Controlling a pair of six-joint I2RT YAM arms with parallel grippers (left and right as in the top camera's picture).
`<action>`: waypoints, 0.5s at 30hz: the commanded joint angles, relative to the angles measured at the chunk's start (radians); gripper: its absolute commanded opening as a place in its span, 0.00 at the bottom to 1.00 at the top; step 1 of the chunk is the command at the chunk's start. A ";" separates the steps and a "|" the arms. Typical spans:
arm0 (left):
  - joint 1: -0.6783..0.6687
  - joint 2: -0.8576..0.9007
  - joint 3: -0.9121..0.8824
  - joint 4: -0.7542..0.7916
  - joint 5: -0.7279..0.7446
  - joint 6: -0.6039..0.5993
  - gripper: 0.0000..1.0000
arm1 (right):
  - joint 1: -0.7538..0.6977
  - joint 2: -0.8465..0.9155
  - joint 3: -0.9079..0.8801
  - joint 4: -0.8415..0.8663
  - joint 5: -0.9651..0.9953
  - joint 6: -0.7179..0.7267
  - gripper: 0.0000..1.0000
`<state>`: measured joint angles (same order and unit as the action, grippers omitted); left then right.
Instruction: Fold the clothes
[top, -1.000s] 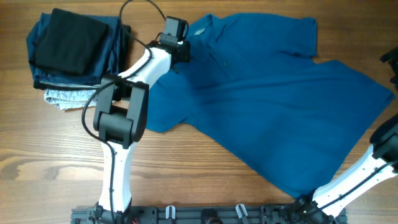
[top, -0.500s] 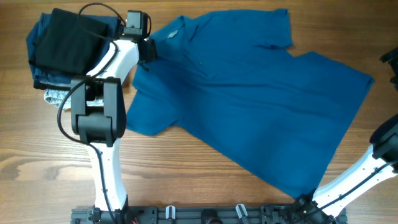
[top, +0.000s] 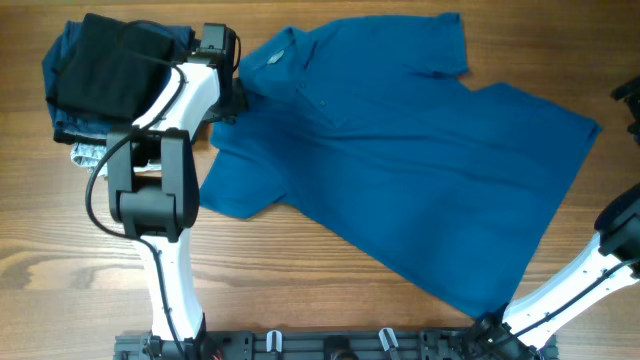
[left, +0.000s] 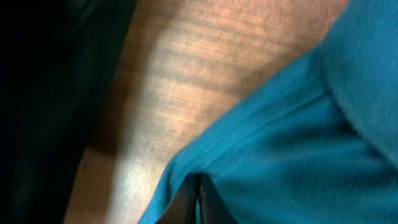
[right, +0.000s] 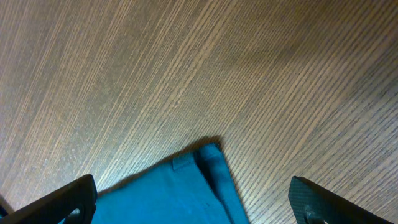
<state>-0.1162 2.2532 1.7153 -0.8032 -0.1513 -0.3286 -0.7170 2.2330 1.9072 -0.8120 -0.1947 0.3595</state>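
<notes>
We saw our left gripper pinched shut on the shoulder of the shirt, its jaws meeting in a thin dark line. The blue cloth spread away to the gripper's right. Ahead of it lay bare table. To its left sat a blurred dark mass.

Overhead evenly lit, sharp, left wrist view blurred, dark at left, right wrist view crisp

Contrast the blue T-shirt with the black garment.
The blue T-shirt lies spread out; the black garment is folded compactly. The blue T-shirt rests on the table, the black garment atop a stack of folded pieces. The left gripper is shut on the blue T-shirt, not the black garment. Both are fabric.
</notes>
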 joint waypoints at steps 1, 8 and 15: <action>-0.028 -0.195 -0.013 -0.029 -0.021 -0.020 0.04 | 0.004 -0.031 0.019 0.000 -0.013 0.010 0.99; -0.077 -0.319 -0.013 -0.124 0.076 -0.021 0.06 | 0.004 -0.031 0.019 0.000 -0.013 0.010 1.00; -0.058 -0.323 -0.013 -0.283 0.274 -0.019 0.13 | 0.004 -0.031 0.019 0.000 -0.013 0.010 0.99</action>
<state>-0.1829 1.9251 1.7042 -1.0351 0.0193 -0.3393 -0.7170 2.2330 1.9072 -0.8120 -0.1947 0.3595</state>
